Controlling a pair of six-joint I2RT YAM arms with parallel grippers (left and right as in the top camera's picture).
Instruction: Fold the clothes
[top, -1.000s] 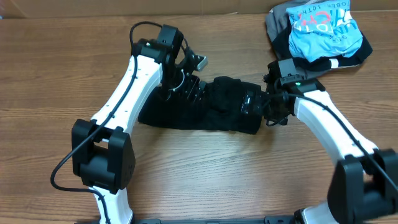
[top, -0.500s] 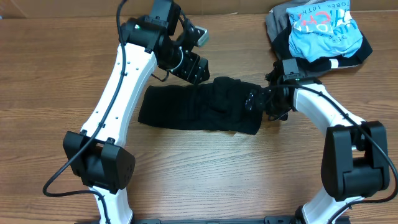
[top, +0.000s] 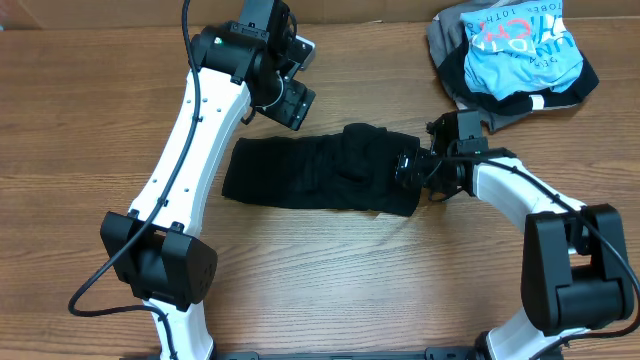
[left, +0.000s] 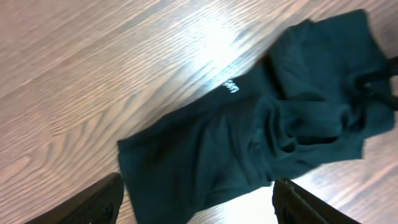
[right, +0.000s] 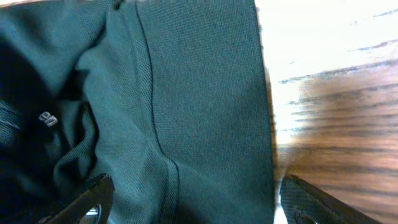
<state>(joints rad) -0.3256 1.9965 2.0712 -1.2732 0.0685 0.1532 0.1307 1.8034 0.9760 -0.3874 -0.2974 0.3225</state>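
The black garment (top: 310, 175) lies on the table as a rumpled, folded strip. In the left wrist view it (left: 261, 124) shows small white lettering (left: 230, 84) near one edge. My left gripper (top: 298, 105) is open and empty, raised above the table just beyond the garment's far left part; its fingers frame the cloth from above (left: 199, 208). My right gripper (top: 407, 168) is open at the garment's right end. Its jaws (right: 193, 205) straddle the cloth's (right: 186, 93) edge, one finger over fabric, one over bare wood.
A pile of a light-blue printed shirt (top: 520, 45) and a grey garment (top: 450, 40) lies at the back right. Brown cardboard lines the far table edge. Bare wood table (top: 90, 150) surrounds the black garment.
My left gripper has lifted off the garment's top and drawn away toward the far left. The right gripper has stayed at the garment's right end, lowering to the cloth.
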